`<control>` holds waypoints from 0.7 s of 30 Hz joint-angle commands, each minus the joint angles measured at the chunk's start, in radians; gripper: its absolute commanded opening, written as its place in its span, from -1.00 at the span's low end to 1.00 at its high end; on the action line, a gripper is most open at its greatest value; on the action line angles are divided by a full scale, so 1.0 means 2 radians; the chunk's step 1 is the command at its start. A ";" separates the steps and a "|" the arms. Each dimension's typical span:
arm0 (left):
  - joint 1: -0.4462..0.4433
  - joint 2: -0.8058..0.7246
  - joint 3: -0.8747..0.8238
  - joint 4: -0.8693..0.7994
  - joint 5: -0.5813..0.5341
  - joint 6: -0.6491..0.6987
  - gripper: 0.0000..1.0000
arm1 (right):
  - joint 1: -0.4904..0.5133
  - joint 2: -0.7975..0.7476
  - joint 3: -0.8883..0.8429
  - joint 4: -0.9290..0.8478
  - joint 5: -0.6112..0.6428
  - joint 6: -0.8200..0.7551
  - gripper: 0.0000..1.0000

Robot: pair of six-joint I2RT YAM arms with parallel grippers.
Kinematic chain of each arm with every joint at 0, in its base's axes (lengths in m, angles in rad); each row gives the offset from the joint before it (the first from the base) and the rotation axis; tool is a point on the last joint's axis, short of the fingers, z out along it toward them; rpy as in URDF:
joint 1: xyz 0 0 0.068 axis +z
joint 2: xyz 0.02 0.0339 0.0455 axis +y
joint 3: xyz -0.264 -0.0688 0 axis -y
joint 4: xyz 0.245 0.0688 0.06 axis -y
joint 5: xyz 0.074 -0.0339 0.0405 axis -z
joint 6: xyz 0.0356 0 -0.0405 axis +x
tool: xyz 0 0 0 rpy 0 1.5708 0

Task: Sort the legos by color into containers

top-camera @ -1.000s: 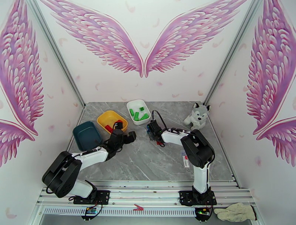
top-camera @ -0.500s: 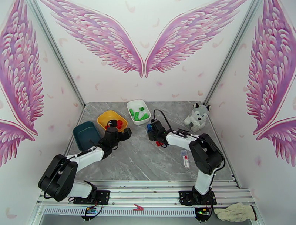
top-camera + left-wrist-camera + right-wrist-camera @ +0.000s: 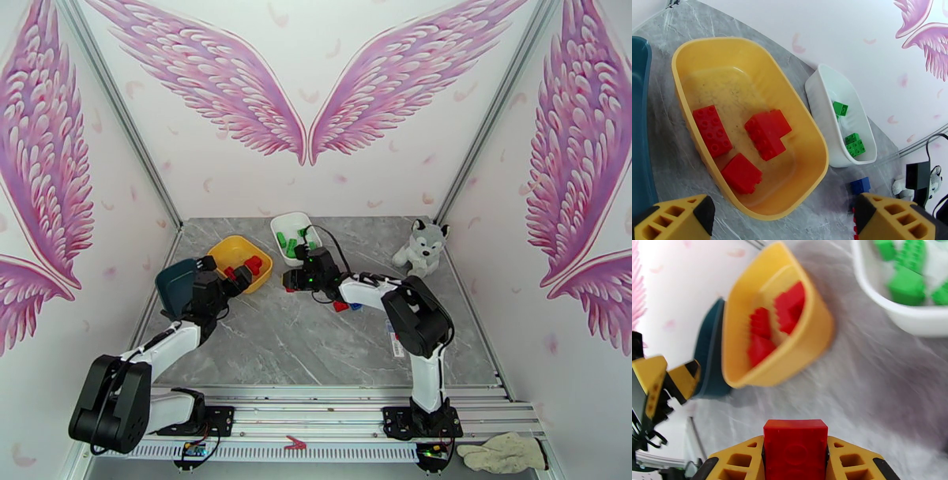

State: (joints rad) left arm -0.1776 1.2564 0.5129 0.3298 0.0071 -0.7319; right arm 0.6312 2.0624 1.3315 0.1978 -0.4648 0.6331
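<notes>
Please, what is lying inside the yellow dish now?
Three red lego pieces lie in the yellow dish, nothing else; much of the floor around them is bare.

The left arm (image 3: 170, 343) runs up the left of the top view, white forearm slanting toward the upper right. The left gripper (image 3: 221, 275) has its jaws spread wide and bare, with yellow fingertips (image 3: 679, 217) at the bottom corners of its wrist view. The right arm (image 3: 371, 289) bends at the elbow and stretches left to mid-frame. The right gripper (image 3: 291, 282) is clamped on a red brick (image 3: 795, 445).
</notes>
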 commanded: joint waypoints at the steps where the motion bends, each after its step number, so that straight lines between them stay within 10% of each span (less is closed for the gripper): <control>1: 0.009 -0.028 -0.017 0.007 0.005 -0.011 0.97 | 0.007 0.043 0.058 0.075 -0.059 0.066 -0.47; 12: 0.016 -0.080 -0.044 -0.015 0.003 -0.014 0.98 | 0.018 0.174 0.249 0.096 -0.087 0.140 0.07; 21: 0.009 -0.079 -0.040 -0.022 0.010 -0.002 0.97 | 0.024 0.119 0.226 0.036 -0.050 0.076 0.31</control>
State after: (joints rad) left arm -0.1532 1.1110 0.4335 0.3115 0.0135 -0.7567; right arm 0.6735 2.3859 1.8210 0.3328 -0.5976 0.8452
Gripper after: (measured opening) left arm 0.987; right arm 0.655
